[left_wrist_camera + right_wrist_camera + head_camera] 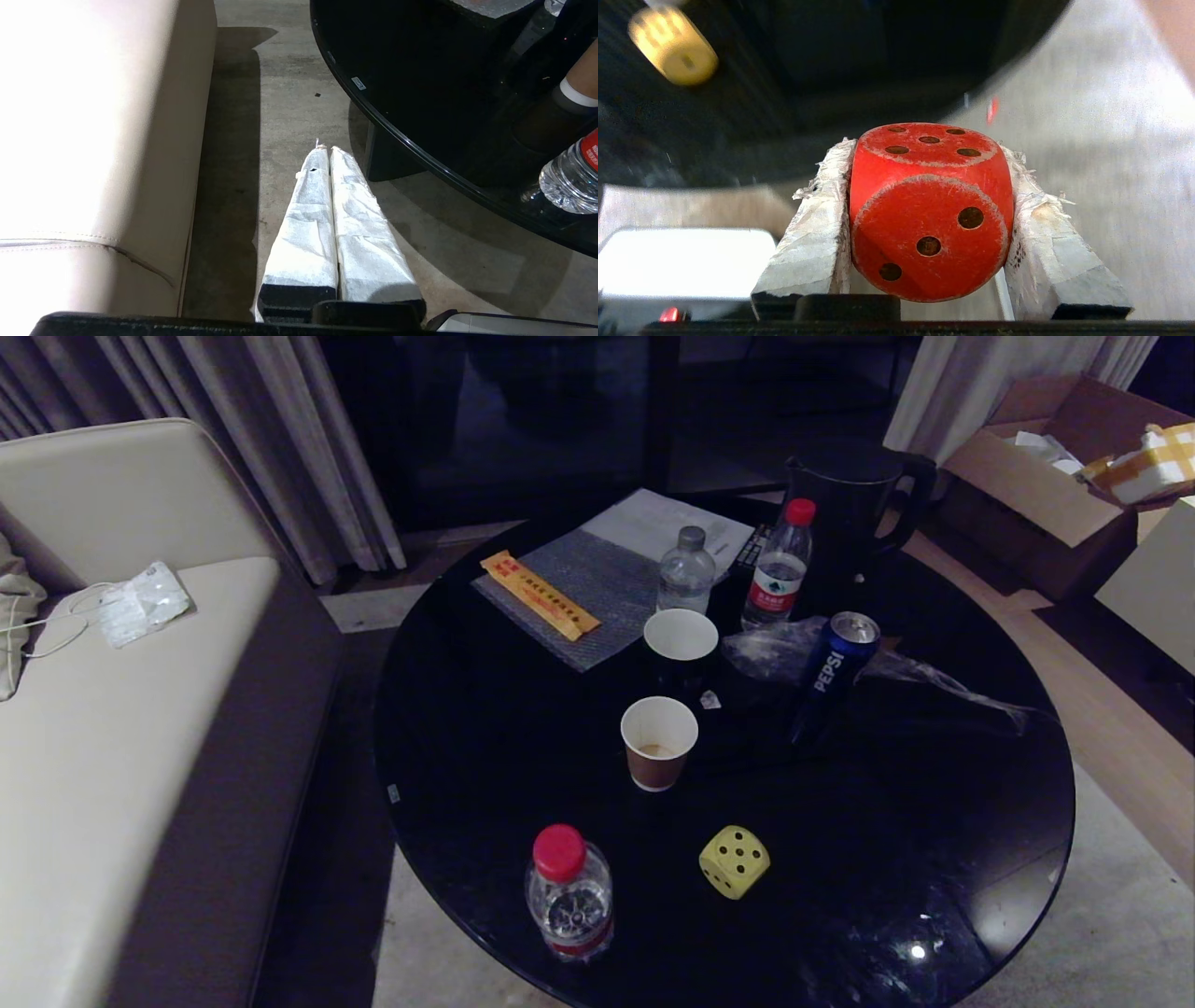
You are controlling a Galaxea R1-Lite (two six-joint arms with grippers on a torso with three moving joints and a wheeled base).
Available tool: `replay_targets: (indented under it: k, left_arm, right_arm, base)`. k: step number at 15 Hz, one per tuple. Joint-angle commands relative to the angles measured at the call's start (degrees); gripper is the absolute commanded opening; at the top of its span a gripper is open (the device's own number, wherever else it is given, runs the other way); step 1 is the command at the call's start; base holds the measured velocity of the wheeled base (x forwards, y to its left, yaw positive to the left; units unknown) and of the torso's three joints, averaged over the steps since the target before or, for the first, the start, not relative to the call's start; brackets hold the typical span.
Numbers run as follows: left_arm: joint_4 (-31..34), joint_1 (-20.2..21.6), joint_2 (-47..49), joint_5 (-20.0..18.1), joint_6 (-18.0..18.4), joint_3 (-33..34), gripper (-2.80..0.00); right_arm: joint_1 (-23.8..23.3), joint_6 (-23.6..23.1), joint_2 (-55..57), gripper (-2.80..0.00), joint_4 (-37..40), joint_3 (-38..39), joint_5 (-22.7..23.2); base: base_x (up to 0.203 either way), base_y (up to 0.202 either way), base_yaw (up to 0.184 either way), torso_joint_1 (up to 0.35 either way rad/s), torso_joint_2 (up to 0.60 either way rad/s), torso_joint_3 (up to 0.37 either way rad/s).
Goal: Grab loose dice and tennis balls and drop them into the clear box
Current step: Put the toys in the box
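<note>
My right gripper (927, 149) is shut on a red die (930, 210), which sits clamped between the two white-wrapped fingers (817, 233) above the pale floor beside the table. A yellow die (734, 861) lies loose on the black round table (887, 821) near its front edge; it shows blurred in the right wrist view too (672, 44). My left gripper (328, 150) is shut and empty, parked over the floor between the sofa and the table. Neither arm shows in the head view. The tennis balls and the clear box are out of view.
On the table stand a red-capped bottle (569, 891), two paper cups (658, 740), a Pepsi can (836, 663), two more bottles (775, 569) and a dark kettle (854, 509). A beige sofa (121, 709) is at the left. An open cardboard box is beyond the table.
</note>
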Motion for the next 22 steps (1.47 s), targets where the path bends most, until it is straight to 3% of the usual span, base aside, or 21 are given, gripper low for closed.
replay_targets:
  k: [1, 7, 22]
  left_arm:
    - [-0.1, 0.0, 0.1, 0.0, 0.0, 0.1, -2.8]
    - [-0.1, 0.0, 0.1, 0.0, 0.0, 0.1, -2.8]
    - [0.0, 0.0, 0.1, 0.0, 0.1, 0.1, -2.8]
  right_arm:
    - [-0.2, -0.4, -3.3, -2.8, -4.2, 2.3, 0.7]
    - [-0.2, 0.2, -3.3, -2.8, -8.2, 3.8, 0.5]
    - [-0.2, 0.1, -3.3, -2.8, -8.2, 3.8, 0.5]
  base:
    - [0.0, 0.0, 0.0, 0.0, 0.0, 0.0]
    - [0.0, 0.0, 0.0, 0.0, 0.0, 0.0]
    - [0.0, 0.0, 0.0, 0.0, 0.0, 0.0]
